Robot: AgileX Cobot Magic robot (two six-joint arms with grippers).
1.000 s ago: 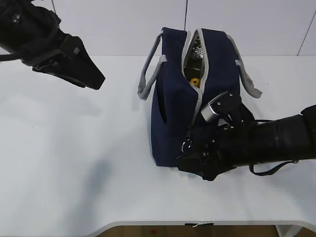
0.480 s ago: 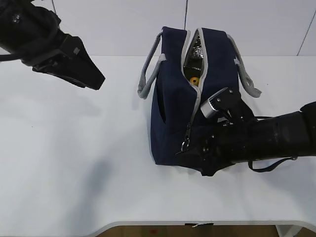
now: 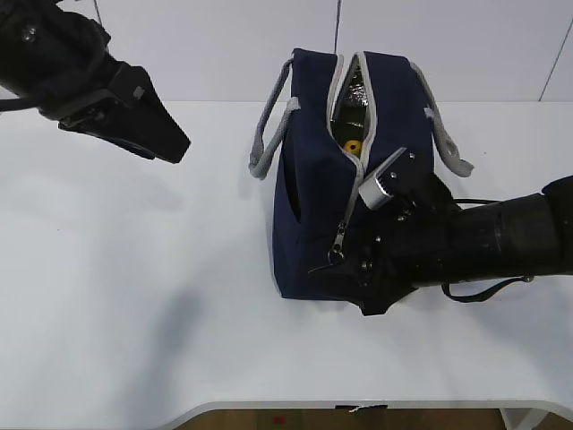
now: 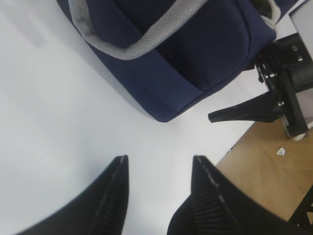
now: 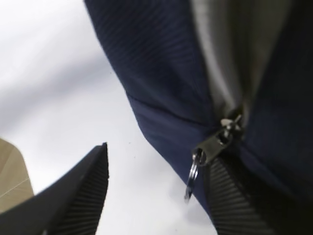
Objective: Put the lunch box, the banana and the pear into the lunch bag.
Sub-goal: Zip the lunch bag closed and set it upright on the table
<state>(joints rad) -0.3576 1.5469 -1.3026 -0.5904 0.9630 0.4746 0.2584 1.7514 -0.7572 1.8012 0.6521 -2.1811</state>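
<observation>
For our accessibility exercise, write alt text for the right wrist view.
The open right tool straddles the lunch bag's lower corner, one finger beside the zipper pull and its ring, above the white table.

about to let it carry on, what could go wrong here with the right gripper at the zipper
The right gripper is open, and the ring pull hangs between both fingers but close to one, so closing may miss it. The lunch bag stands unheld, the left gripper away, so a pull may drag or tip it.
</observation>
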